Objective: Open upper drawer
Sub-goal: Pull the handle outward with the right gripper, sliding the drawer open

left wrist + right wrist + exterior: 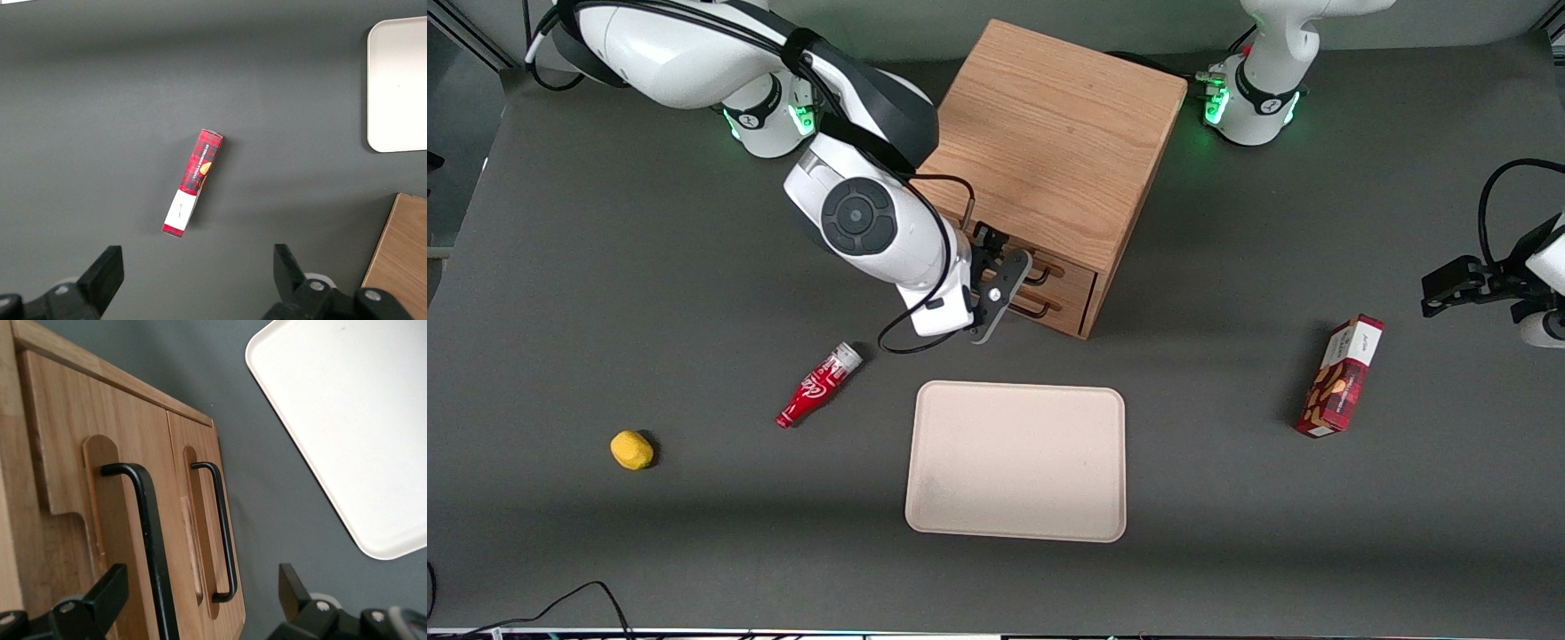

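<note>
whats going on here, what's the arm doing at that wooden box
The right arm has brought its end effector up to the front of the oak cabinet, fingers open in the wrist view, with the upper drawer's black wire handle lying between them. Nothing is gripped yet and both drawers look closed. A beige tray, a small red bottle, a yellow object and a red carton lie untouched on the table.

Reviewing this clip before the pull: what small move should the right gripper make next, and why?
Probably ease the gripper in with its open fingers straddling the upper drawer handle, then close. It hovers in front of the cabinet, both drawers look shut, and the bar is already between the fingers.
</note>
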